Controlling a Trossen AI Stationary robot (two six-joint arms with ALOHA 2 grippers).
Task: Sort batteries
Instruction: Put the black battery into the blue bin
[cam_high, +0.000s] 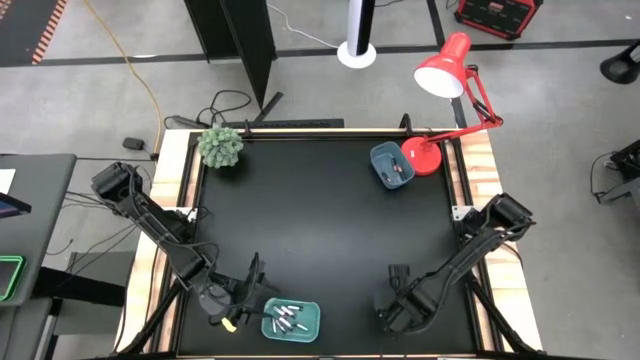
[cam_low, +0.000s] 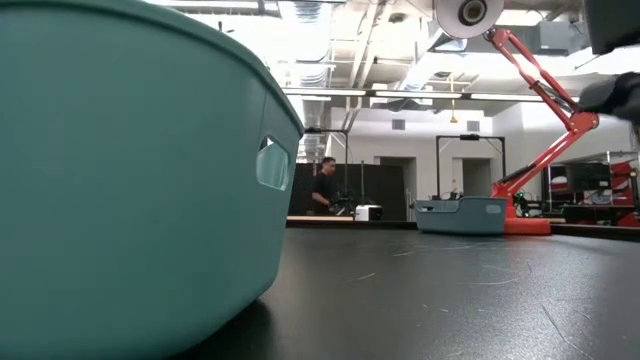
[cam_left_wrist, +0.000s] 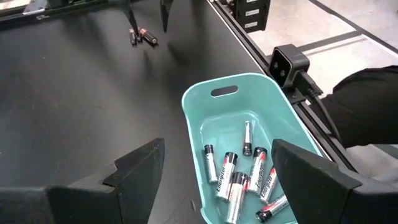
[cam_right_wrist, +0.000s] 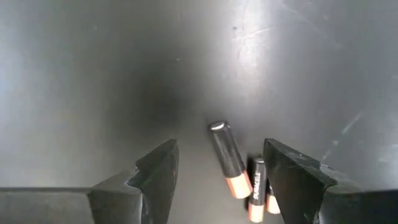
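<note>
Right gripper (cam_right_wrist: 214, 171) wide open, empty, above dark batteries (cam_right_wrist: 229, 158) on table (cam_right_wrist: 93, 74); should centre on one, descend square. Left gripper (cam_left_wrist: 214, 177) open, empty, over teal tray (cam_left_wrist: 205, 102).

The middle of the surface (cam_high: 320, 220) lies bare, open for me to cross between my two arms. At the near edge, the teal tray (cam_high: 291, 320) sits just beside my left end effector (cam_high: 238, 300), blocking that side. Under my right end effector (cam_right_wrist: 217, 177), spread wide, loose batteries (cam_right_wrist: 227, 160) lie on the surface. The far corners hold a plant (cam_high: 221, 147), a blue tray (cam_high: 392, 165) and a red lamp (cam_high: 445, 80).
</note>
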